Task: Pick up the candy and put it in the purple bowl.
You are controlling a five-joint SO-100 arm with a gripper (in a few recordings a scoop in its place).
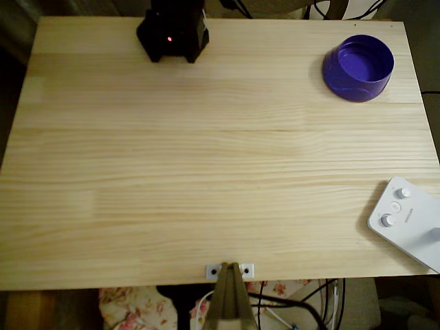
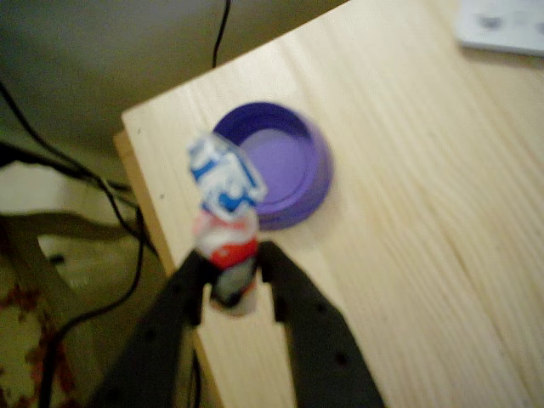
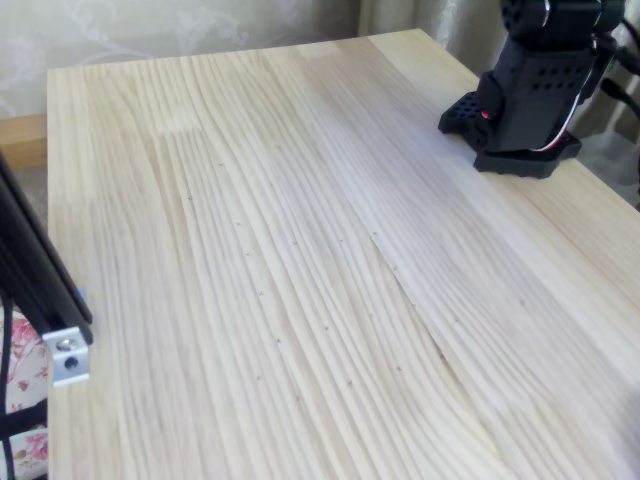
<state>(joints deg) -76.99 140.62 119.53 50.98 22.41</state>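
Observation:
In the wrist view my gripper (image 2: 231, 285) is shut on the candy (image 2: 225, 225), a slim wrapped sweet with a white, blue and red wrapper that sticks up from between the black fingers. It hangs in the air, and the purple bowl (image 2: 289, 161) shows beyond it near the table's corner. The overhead view has the purple bowl (image 1: 359, 67) at the far right corner of the wooden table, holding nothing. The arm's black base (image 1: 172, 31) stands at the far edge, seen also in the fixed view as the black base (image 3: 525, 95).
A white device with round buttons (image 1: 407, 220) lies at the table's right front edge. A metal bracket with a camera mount (image 1: 229, 271) sits at the front edge. Cables (image 2: 119, 221) hang off the table near the bowl.

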